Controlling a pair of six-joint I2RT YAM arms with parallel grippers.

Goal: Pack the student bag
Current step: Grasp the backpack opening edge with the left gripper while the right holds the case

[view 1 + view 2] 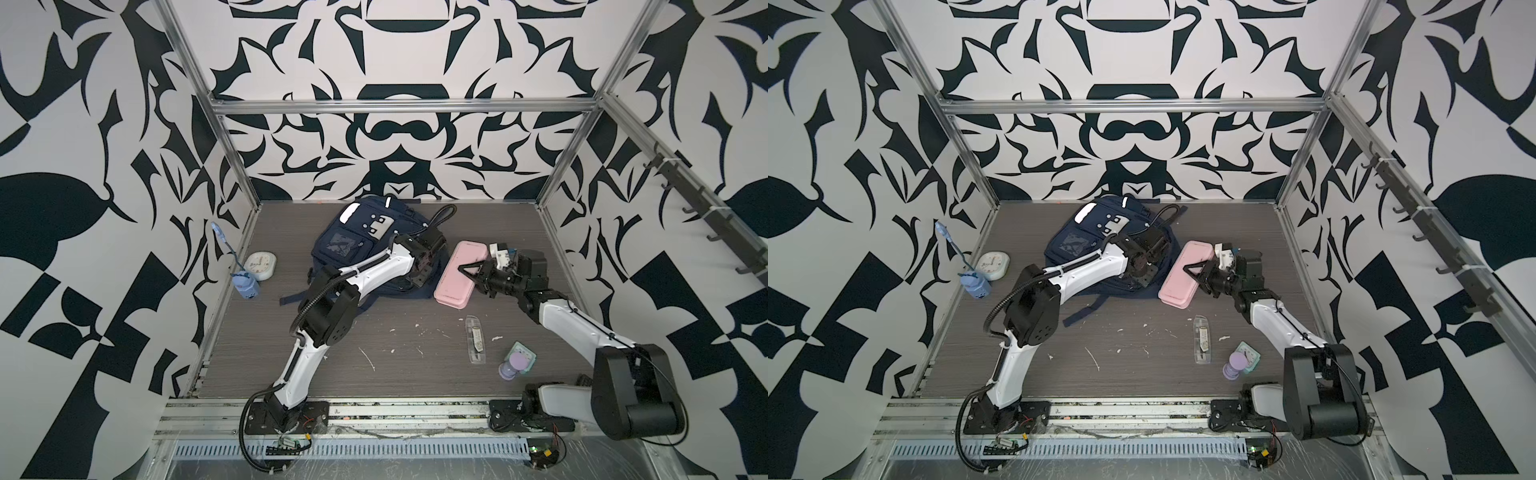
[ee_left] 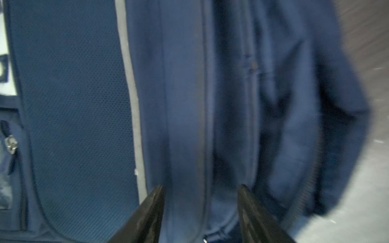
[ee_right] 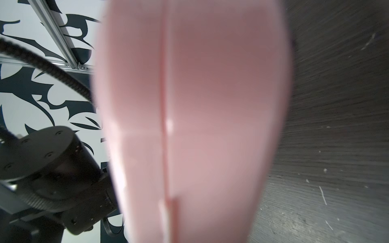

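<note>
Between the left gripper's (image 2: pixel 201 187) jaws: a band of the student bag (image 1: pixel 330 255), navy fabric, with a zip line (image 2: pixel 204 105) down its middle. The jaws stood apart astride it; whether they pinched the cloth could not be told. The bag lay flat on the table (image 1: pixel 395 374), toward the back wall, under this gripper.

Between the right gripper's (image 1: pixel 467 270) jaws: pink pencil case (image 1: pixel 451 286), clamped across its thickness and tilted, its near end low at the bag's hem, just beside the left jaws.

Progress, as judged: early. No item showed inside the bag. A dark fold (image 2: pixel 336 117) outside one left jaw looked like a part-open mouth, unconfirmed. The case was in hand but not yet stowed.

Left out, well apart from both jaws: white clock (image 1: pixel 259 266), blue plug with cord (image 1: pixel 247 286), clear case (image 1: pixel 476 340), lilac spool-shaped item (image 1: pixel 511 368), teal square item (image 1: pixel 524 353).

Room: the two grippers stood near each other, with little gap between the case and the left wrist, so entry would likely be tight. Open table lay toward the arm bases from both jaws. Cage posts and walls stood well clear of either gripper.
</note>
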